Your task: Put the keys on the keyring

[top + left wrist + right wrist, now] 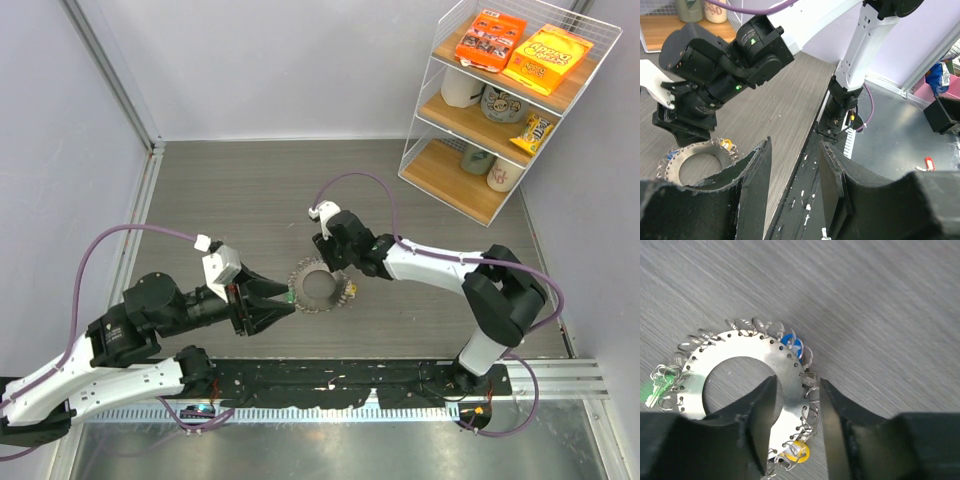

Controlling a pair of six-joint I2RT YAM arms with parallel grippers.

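While the left gripper [278,302] hangs part open and empty left of the keyring [755,347], the right gripper [799,432] narrowly straddles its rim, likely to steady it.

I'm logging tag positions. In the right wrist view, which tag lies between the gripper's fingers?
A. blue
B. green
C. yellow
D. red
C: the yellow tag sits on the keyring rim in the gap between the right gripper fingers, while the blue tag and green tag lie farther round the rim.
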